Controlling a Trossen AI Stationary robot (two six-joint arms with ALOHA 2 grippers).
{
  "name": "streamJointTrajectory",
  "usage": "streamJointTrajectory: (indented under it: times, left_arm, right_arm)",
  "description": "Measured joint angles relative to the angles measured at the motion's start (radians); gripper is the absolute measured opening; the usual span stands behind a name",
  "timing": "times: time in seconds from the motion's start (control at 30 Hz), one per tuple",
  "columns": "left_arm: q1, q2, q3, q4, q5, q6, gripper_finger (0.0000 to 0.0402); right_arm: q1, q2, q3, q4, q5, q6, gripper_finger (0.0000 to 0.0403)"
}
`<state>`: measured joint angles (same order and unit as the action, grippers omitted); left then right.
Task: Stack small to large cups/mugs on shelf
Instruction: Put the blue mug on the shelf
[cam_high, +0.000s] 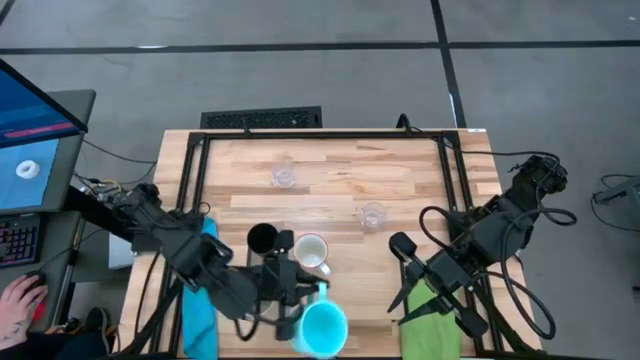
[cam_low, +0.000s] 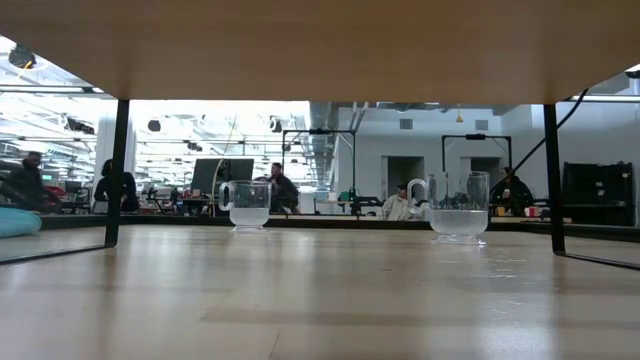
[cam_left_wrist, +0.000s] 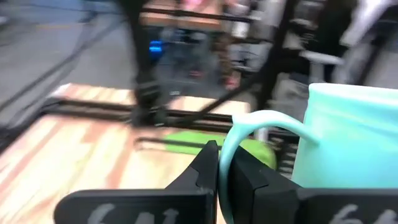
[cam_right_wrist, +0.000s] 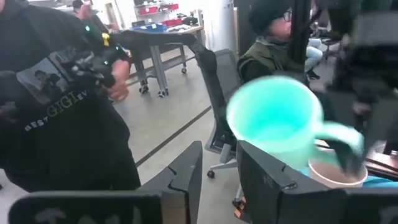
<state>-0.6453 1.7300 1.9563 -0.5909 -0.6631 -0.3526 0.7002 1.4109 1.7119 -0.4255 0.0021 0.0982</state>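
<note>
Wooden worktop (cam_high: 340, 190): left gripper (cam_high: 305, 293), at 6 o'clock, has its jaws clamped on the blue mug (cam_high: 322, 328) handle, lifted. Next: carry it to the shelf. Right gripper (cam_high: 398, 246) waits, jaws apart.

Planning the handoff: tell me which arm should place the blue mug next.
Left. Its end effector is shut on the blue mug handle, near the black tumbler. The right end effector waits open, apart.
</note>
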Motion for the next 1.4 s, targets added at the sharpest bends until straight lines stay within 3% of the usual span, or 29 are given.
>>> streamJointTrajectory:
  times: [0.1,0.37,0.53,0.63,0.9,1.1,1.23,1.4]
  left_arm:
    - [-0.004,-0.049,-0.134,0.100,-0.077,-0.051,0.0001]
    - [-0.005,-0.173,-0.509,0.399,-0.133,-0.098,0.0000]
    - [0.016,-0.202,-0.649,0.554,-0.144,-0.075,0.0000]
    - [0.027,-0.201,-0.676,0.552,-0.102,-0.084,0.0000]
    - [0.022,-0.194,-0.680,0.459,-0.112,-0.051,0.0000]
    - [0.023,-0.189,-0.680,0.506,-0.121,-0.010,0.0000]
    - [0.033,-0.190,-0.655,0.586,-0.123,0.030,0.0000]
    - [0.049,-0.195,-0.623,0.551,-0.126,0.040,0.0000]
  right_arm:
    - [0.000,0.000,0.000,0.000,0.001,0.007,0.0120]
    - [0.000,0.000,0.000,0.000,0.030,0.026,0.0120]
    - [0.000,0.000,0.000,0.010,0.037,0.026,0.0120]
    - [0.000,0.000,0.000,0.014,0.052,0.027,0.0120]
    - [0.000,0.022,-0.001,0.002,0.067,0.029,0.0120]
    - [-0.013,0.077,-0.001,-0.018,0.132,0.097,0.0123]
    - [-0.033,0.127,-0.001,-0.042,0.138,0.104,0.0139]
    - [-0.047,0.182,-0.001,-0.040,0.134,0.084,0.0180]
